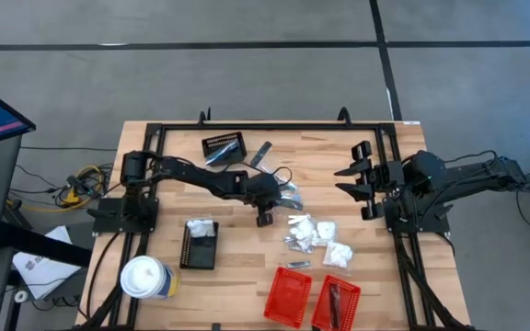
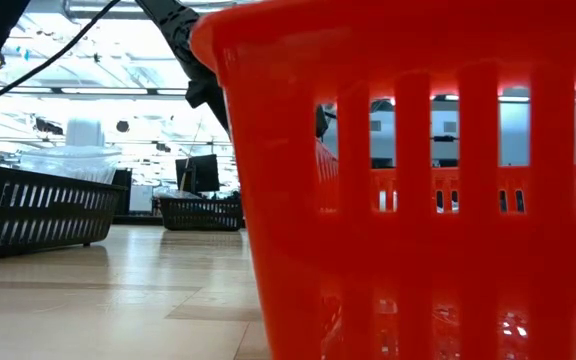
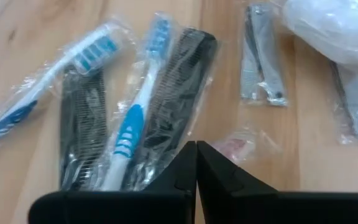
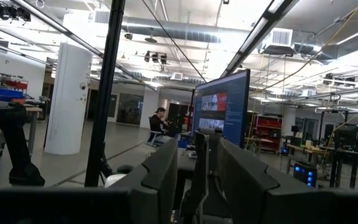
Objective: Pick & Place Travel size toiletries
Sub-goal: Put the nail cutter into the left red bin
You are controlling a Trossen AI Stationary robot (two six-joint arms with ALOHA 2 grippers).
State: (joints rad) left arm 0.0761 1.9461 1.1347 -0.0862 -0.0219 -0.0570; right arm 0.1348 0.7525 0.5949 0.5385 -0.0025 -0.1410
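My left gripper (image 3: 196,163), fingers pressed together and holding nothing, is hovering over wrapped toothbrushes (image 3: 135,106) and combs (image 3: 176,93); my right gripper (image 1: 364,184) is waiting part-open at the table's edge.

- Two wrapped toothbrushes (image 3: 126,118), white with blue, lie on black combs (image 3: 173,93) on the table.
- Silvery nail clippers (image 3: 261,59) lie flat beside them.
- White packets (image 1: 325,244) cluster mid-table, toward the right edge.

One camera looks straight down on the desk (image 1: 247,267); a level one sits close against a red basket (image 2: 418,180), seen by both.
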